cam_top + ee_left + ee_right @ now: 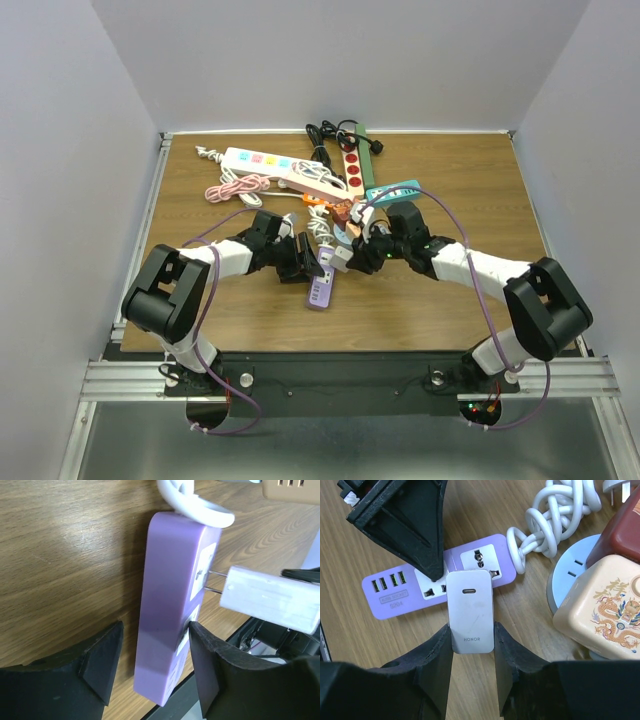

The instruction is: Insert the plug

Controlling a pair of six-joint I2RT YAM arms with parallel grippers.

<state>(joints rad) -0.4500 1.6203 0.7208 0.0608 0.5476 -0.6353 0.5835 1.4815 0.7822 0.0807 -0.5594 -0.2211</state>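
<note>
The right gripper [472, 629] is pinching a white charger [470, 611] by its sides and presenting its prongs [215, 582] to a socket on the purple power strip [165, 580], which is lying between the bench's [450, 170] middle and its near edge. The prongs are still outside the holes, with bare metal showing. The left gripper [155, 630] is straddling the strip with jaws spread, one finger [200, 650] seemingly touching the socket face, apparently bracing the strip so the push is not sliding it away
</note>
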